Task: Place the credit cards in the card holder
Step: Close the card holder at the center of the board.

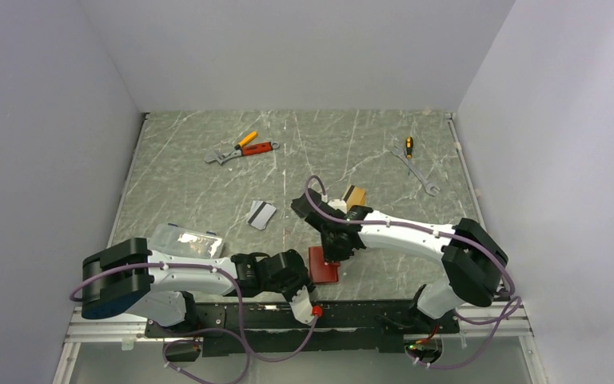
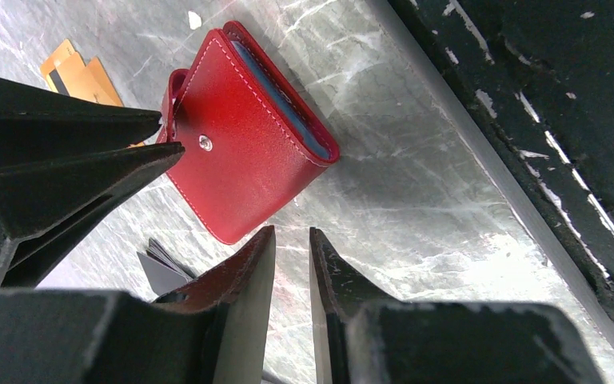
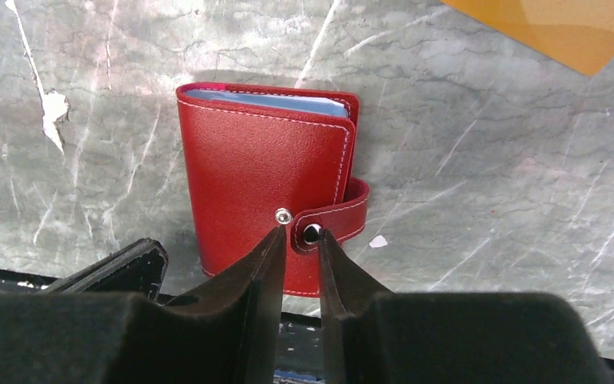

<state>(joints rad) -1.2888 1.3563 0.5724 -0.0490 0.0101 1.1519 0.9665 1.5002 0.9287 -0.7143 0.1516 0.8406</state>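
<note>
Marble table (image 1: 208, 192), wrenches (image 1: 240, 150) behind; left pincer (image 2: 292, 232) narrowly open, empty; right pincer (image 3: 301, 232) at card holder (image 3: 264, 168) tab (image 3: 344, 210), grip unclear.

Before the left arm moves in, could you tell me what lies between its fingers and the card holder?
Only bare marble table separates them from the card holder in the left wrist view.

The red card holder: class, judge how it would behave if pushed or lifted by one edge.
The card holder lies flat on the smooth table, so a push would probably slide it, not tip it. Its stitched cover looks pliable; lifted by the unfastened snap tab, it may flop open.
</note>
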